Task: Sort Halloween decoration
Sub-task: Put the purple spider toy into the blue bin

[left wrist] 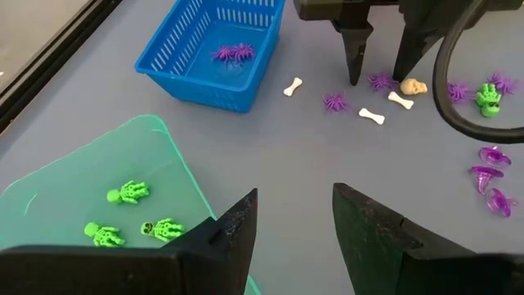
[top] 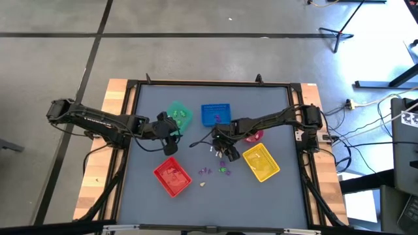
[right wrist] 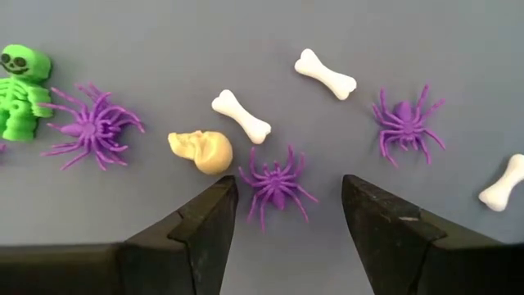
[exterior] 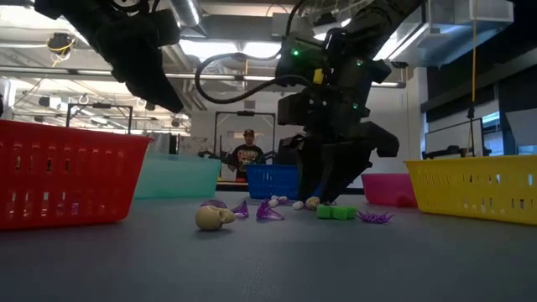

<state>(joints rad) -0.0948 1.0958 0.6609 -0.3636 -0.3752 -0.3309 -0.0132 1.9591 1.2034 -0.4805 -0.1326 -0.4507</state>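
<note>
The Halloween decoration lies loose on the grey table mid-way between the trays: purple spiders, white bones [right wrist: 241, 115], a tan skull [right wrist: 202, 152] and a green skeleton [right wrist: 20, 90]. My right gripper [right wrist: 288, 187] points steeply down, open, low over the table, with its fingers on either side of one purple spider [right wrist: 274, 182] and apart from it. My left gripper [left wrist: 295, 195] hangs open with nothing between its fingers, beside the green tray [left wrist: 49, 197], which holds three green skeletons [left wrist: 127, 192]. The blue tray [left wrist: 209, 57] holds purple spiders [left wrist: 233, 53].
The red tray [top: 172, 177] stands near the front, the yellow tray [top: 261, 162] to the right, and the pink bowl [top: 255, 136] under the right arm. More trinkets [top: 222, 171] lie between the red and yellow trays. A person [exterior: 247, 151] stands in the room behind.
</note>
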